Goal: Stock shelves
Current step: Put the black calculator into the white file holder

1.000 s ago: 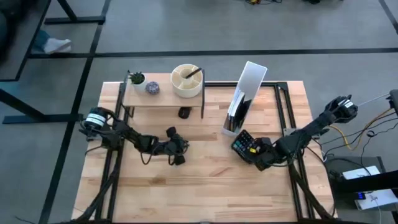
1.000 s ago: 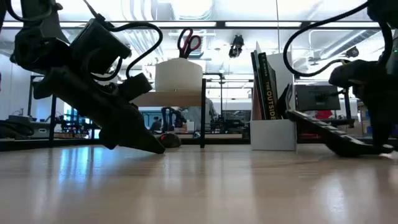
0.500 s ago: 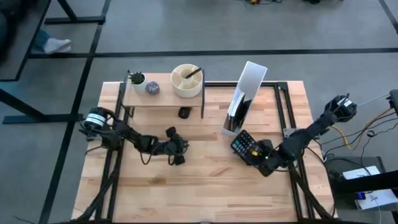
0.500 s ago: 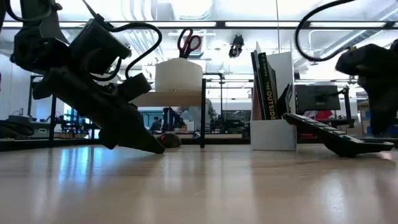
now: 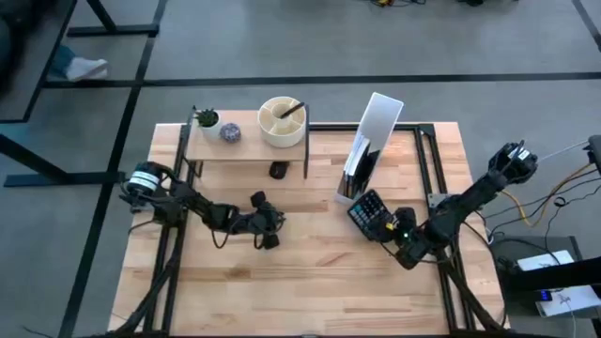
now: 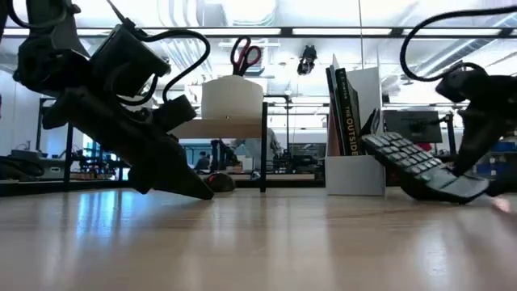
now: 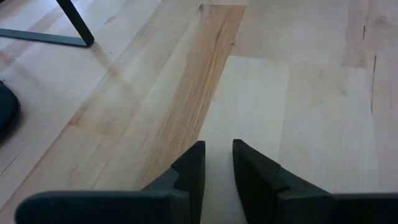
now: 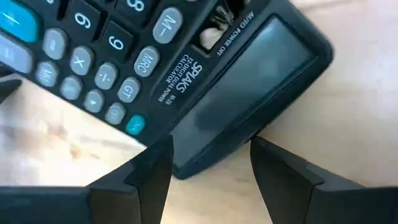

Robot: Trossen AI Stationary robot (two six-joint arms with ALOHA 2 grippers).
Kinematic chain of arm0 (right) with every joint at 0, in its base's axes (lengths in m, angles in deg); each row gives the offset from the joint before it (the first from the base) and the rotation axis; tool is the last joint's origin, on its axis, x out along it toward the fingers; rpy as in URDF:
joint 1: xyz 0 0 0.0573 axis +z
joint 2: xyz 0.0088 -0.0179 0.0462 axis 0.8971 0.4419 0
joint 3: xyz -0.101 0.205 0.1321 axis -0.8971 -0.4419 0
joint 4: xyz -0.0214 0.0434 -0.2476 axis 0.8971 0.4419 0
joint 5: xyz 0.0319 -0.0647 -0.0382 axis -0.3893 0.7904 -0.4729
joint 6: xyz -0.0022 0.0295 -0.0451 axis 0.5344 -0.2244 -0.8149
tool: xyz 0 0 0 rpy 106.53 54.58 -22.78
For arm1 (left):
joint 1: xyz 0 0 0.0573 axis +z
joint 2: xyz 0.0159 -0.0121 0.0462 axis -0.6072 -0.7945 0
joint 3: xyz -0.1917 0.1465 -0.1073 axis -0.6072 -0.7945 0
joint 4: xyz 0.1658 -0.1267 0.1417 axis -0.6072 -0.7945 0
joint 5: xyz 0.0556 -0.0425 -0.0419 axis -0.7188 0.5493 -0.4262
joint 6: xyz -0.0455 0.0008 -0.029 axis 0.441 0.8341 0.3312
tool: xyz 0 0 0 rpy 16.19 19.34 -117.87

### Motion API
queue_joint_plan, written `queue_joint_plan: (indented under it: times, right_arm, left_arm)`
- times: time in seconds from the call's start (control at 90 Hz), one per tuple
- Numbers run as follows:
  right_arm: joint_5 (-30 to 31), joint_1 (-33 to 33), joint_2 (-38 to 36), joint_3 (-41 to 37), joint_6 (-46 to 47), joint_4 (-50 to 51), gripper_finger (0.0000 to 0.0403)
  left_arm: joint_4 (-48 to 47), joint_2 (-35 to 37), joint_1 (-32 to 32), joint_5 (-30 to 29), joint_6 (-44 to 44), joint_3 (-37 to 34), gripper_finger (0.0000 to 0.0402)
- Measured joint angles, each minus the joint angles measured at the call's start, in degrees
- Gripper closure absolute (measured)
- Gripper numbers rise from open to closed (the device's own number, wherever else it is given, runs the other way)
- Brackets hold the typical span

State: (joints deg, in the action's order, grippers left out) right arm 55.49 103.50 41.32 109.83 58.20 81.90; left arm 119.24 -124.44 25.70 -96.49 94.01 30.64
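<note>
Near the white file holder, the right end effector pinches a black calculator, tilting it up off the surface. Farther left, the left end effector rests slightly open. At the back stands the shelf.

1. Calculator: black body, grey keys, one blue and one teal key, white lettering.
2. Desk: pale wood planks with darker streaks.
3. Shelf: light wood top, black legs.
4. Bowl: cream.
5. Scissors: red handles.
6. File holder: white.
</note>
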Motion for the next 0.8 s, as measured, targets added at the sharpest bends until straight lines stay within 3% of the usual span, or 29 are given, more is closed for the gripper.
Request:
queue_joint_plan:
  times: [0.156, 0.333, 0.478, 0.667, 0.8]
  right_arm:
    - [-0.2, 0.2, -0.8, 1.3, -3.3, 1.0, 0.0218]
    - [-3.1, 0.4, -3.5, 2.9, -1.7, 13.6, 0.0230]
    - [-4.0, 0.4, -4.7, 3.0, -2.2, 16.6, 0.0242]
    - [-17.2, 0.4, -7.5, 5.0, -2.1, 28.7, 0.0258]
    - [-18.5, 0.4, -10.9, 6.3, -1.9, 29.8, 0.0267]
  left_arm:
    - [0.0, 0.0, 0.0, 0.0, 0.0, 0.0, 0.0335]
    - [0.2, 0.0, 0.0, 0.0, 0.0, 0.0, 0.0335]
    - [0.2, 0.0, 0.0, 0.0, 0.0, 0.0, 0.0335]
    - [0.3, 0.0, 0.0, 0.0, 0.0, 0.0, 0.0335]
    - [0.3, 0.0, 0.0, 0.0, 0.0, 0.0, 0.0335]
